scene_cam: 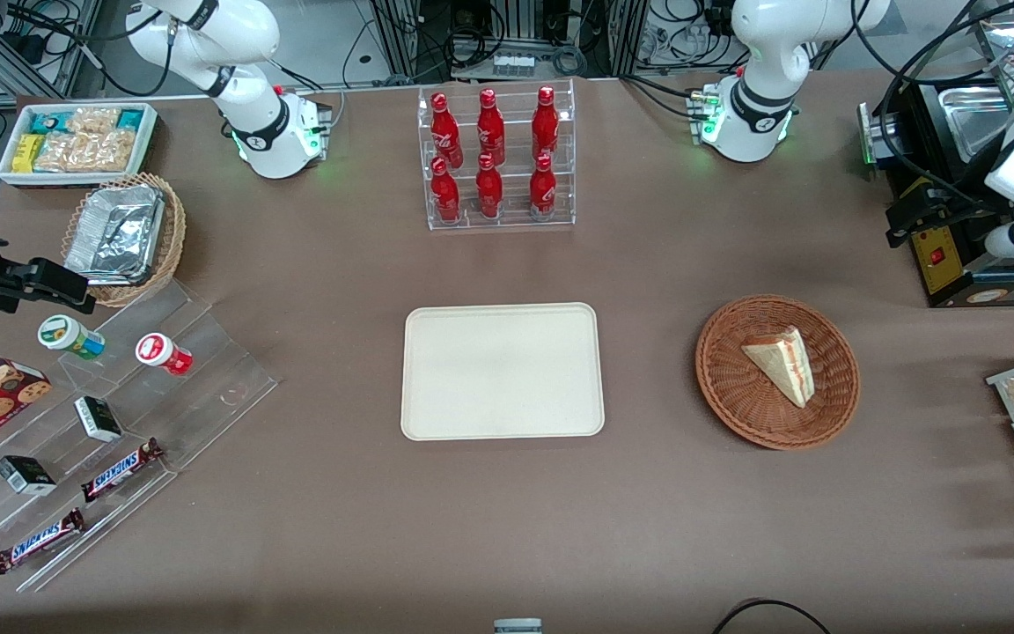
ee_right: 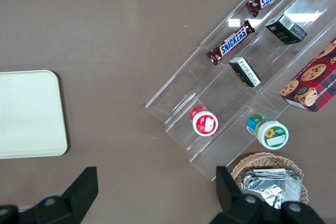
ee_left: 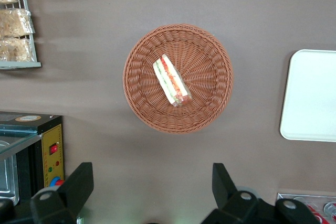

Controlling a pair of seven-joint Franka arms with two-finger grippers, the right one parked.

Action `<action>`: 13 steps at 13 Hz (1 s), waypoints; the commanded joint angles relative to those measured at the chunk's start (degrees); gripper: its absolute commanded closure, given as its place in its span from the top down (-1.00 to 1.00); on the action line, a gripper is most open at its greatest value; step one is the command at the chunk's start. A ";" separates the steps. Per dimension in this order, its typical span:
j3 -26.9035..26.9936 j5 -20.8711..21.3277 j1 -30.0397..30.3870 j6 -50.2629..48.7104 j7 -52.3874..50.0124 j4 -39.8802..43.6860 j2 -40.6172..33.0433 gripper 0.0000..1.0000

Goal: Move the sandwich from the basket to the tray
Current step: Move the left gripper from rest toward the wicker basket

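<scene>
The left arm rises from its white base at about 1 o'clock on the table, its links bending up and out of the front view. Its wrist reappears toward 3 o'clock, at the working arm's end, held high over the table. The gripper (ee_left: 152, 187) points straight down at the tabletop. Its two dark fingers (ee_left: 79, 182) stand wide apart, with nothing between them and touching nothing. The gripper hangs well above the surface, clear of everything.
</scene>
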 commanded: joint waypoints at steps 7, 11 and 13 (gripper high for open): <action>2.61 -0.41 0.87 7.55 -0.76 -8.33 0.57 1.00; 2.87 -0.41 0.87 20.12 -7.14 -18.80 1.36 1.00; 2.78 0.03 0.44 25.58 -13.91 -22.32 2.85 1.00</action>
